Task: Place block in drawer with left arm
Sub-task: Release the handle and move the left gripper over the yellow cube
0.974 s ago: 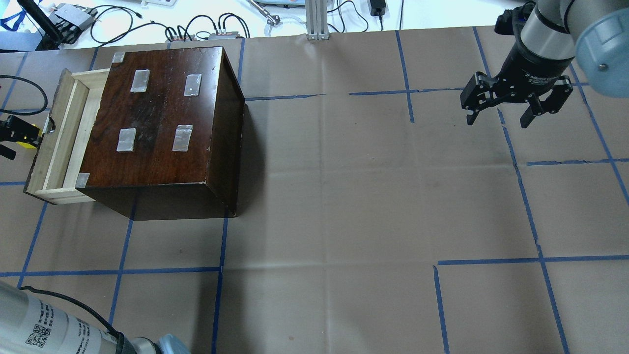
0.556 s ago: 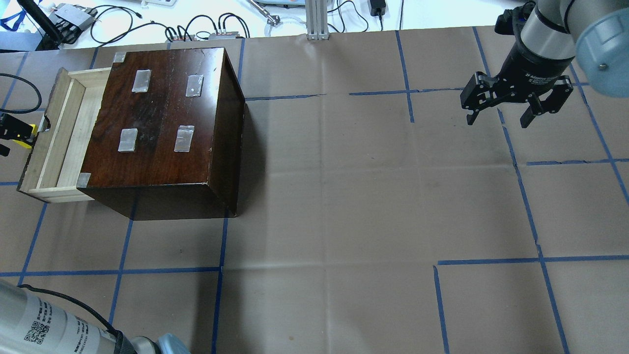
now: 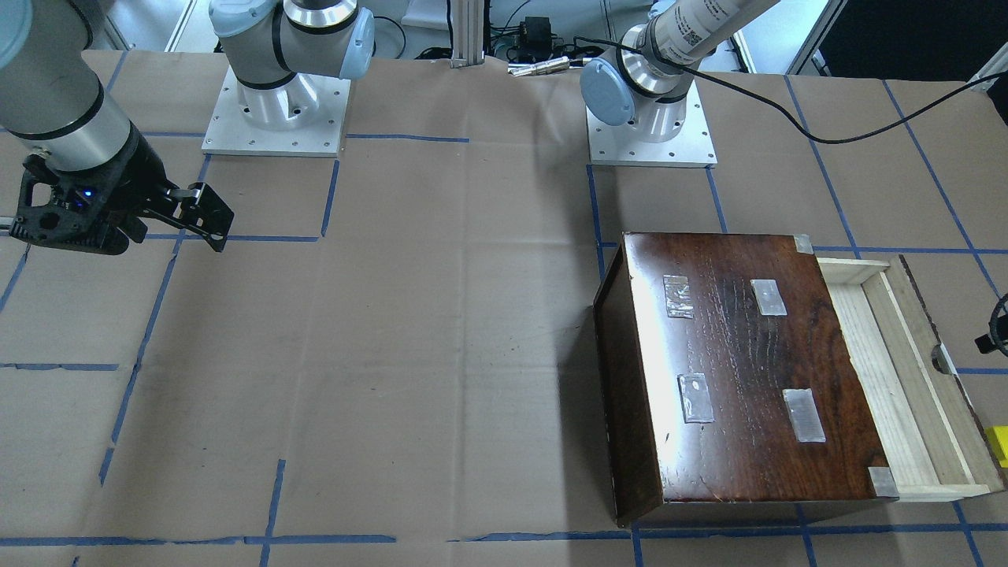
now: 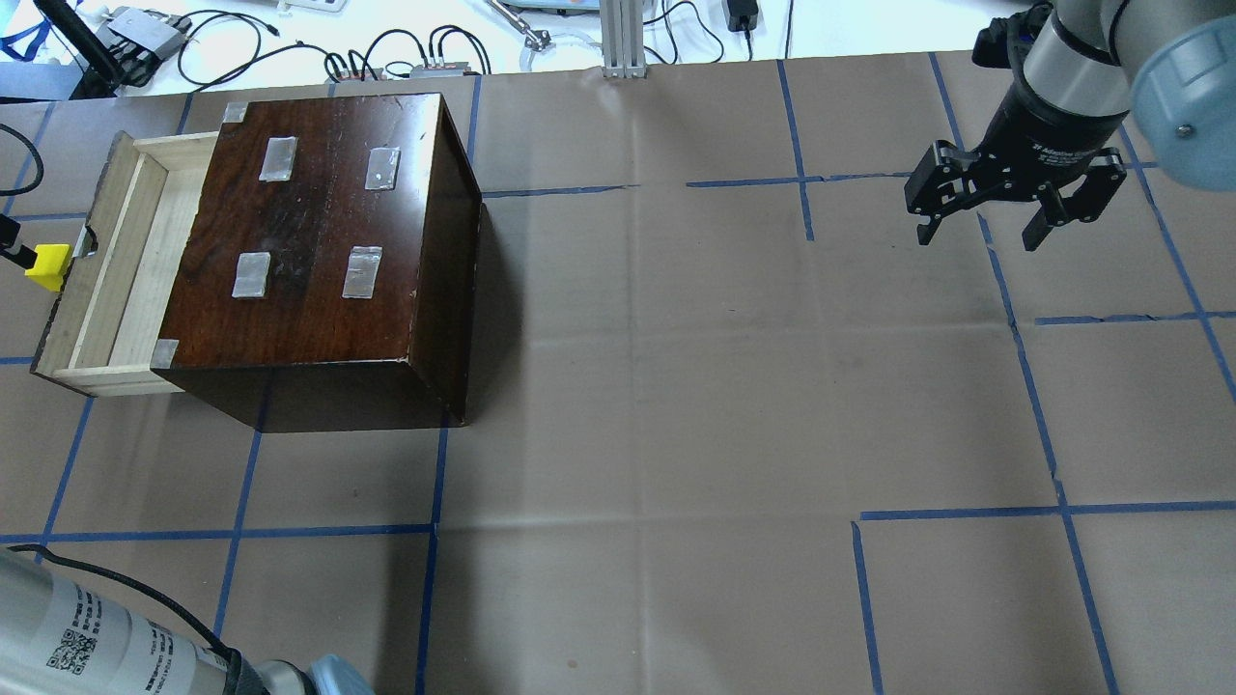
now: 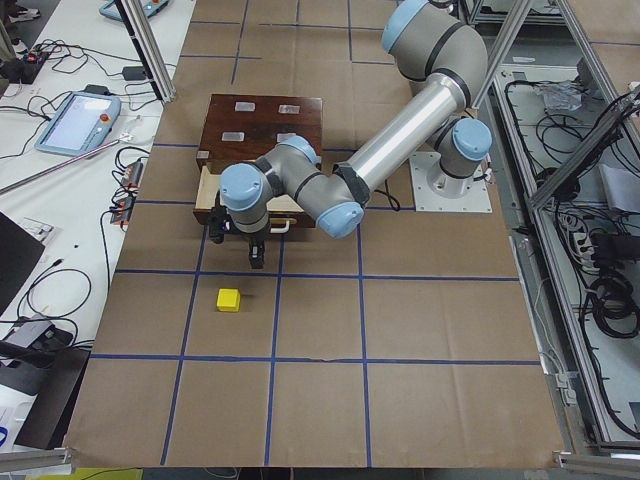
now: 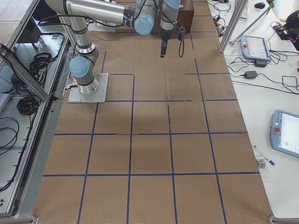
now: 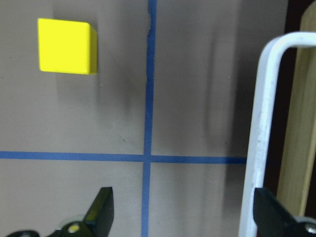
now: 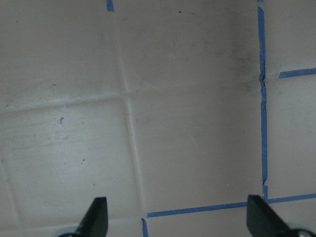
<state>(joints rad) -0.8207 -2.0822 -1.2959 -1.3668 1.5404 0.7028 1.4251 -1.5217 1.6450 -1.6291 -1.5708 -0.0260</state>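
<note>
The yellow block (image 4: 46, 265) lies on the table just left of the drawer's dark front panel; it also shows in the left wrist view (image 7: 66, 45) and the exterior left view (image 5: 229, 299). The drawer (image 4: 126, 261) is pulled out of the dark wooden box (image 4: 309, 222), its pale tray bare. My left gripper (image 7: 182, 197) is open above the table between block and drawer. The white drawer handle (image 7: 261, 148) sits just by its right finger. Most of this gripper lies outside the overhead view. My right gripper (image 4: 978, 238) is open and empty, far right.
The table is covered in brown paper with a blue tape grid (image 4: 801, 183). Cables and devices (image 4: 222, 39) lie along the far edge beside an aluminium post (image 4: 623, 39). Both arm bases (image 3: 276, 110) stand at the robot's side.
The drawer has slid further out to the left. My left gripper has drawn back left, out of the overhead view, leaving the yellow block uncovered. The right arm has not moved.
</note>
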